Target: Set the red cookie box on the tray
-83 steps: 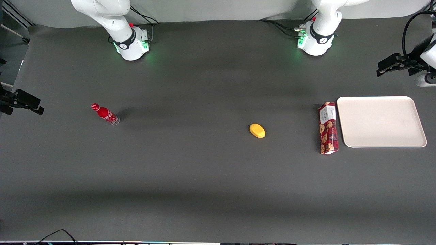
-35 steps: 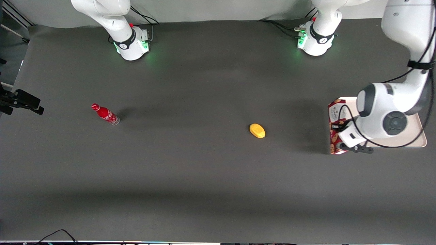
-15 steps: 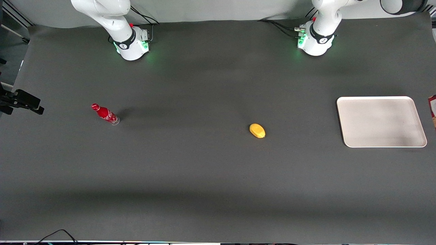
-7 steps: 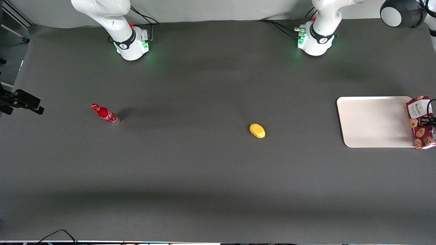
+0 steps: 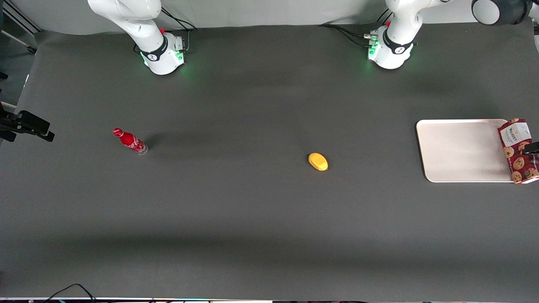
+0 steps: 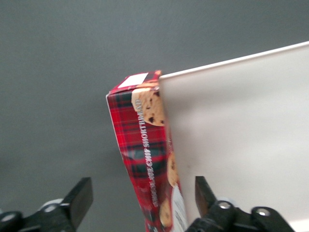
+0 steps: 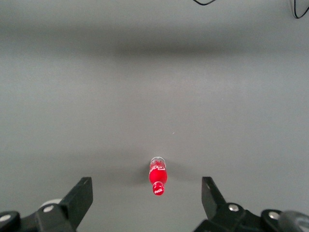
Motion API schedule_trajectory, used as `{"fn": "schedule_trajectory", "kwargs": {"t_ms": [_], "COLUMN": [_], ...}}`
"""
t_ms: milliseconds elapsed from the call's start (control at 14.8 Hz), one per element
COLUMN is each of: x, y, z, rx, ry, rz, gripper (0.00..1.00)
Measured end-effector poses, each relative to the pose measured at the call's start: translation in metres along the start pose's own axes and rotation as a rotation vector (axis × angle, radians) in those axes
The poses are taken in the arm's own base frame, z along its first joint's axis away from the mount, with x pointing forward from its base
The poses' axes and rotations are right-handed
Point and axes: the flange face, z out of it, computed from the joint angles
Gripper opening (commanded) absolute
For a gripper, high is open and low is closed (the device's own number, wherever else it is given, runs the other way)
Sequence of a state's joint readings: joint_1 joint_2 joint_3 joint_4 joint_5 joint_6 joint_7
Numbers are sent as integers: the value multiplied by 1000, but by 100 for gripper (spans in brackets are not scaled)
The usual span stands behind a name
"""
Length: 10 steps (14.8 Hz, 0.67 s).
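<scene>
i have the end effector (image 6: pixel 142 200) above the edge of the tray (image 5: pixel 459 147) that lies toward the working arm's end of the counter (image 5: pixel 252 210). its fingers (image 6: pixel 79 200) stand wide apart on either side of the red cookie box (image 6: pixel 147 164) with a clear gap on each side, so nothing is gripped. in the front view only a small dark part of the end effector shows, at the frame edge just beside the box.

the red cookie box (image 5: pixel 517 150) sits along that outer edge of the tray, its long side running with the rim, the white label end farther from the front camera and the cookie-printed end nearer. from the wrist camera the box looks tipped onto a narrow tartan side and leaning against the tray's rim; i cannot tell whether it lies inside the rim or partly on the counter.

the rest of the tray is bare cream surface. a yellow lemon (image 5: pixel 318 161) lies on the counter well apart from the tray, toward the middle. a small red bottle (image 5: pixel 129 141) is toward the parked arm's end, and it also shows in the right wrist camera (image 7: pixel 158 175).
</scene>
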<state>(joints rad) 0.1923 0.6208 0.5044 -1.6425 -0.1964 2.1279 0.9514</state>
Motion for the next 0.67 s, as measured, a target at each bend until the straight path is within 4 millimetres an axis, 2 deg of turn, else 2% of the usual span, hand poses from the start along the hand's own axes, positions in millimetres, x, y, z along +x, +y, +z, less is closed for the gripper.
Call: {"fn": "schedule_trajectory", "kwargs": {"t_ms": [202, 404, 539, 674], "x": [12, 15, 19, 26], "y": [16, 42, 74, 119], "z": [-101, -198, -247, -288], "rx": [-61, -88, -117, -136], "ry": [2, 21, 40, 32], "rz": [-41, -97, -121, -145], "gripper": [100, 100, 100, 100]}}
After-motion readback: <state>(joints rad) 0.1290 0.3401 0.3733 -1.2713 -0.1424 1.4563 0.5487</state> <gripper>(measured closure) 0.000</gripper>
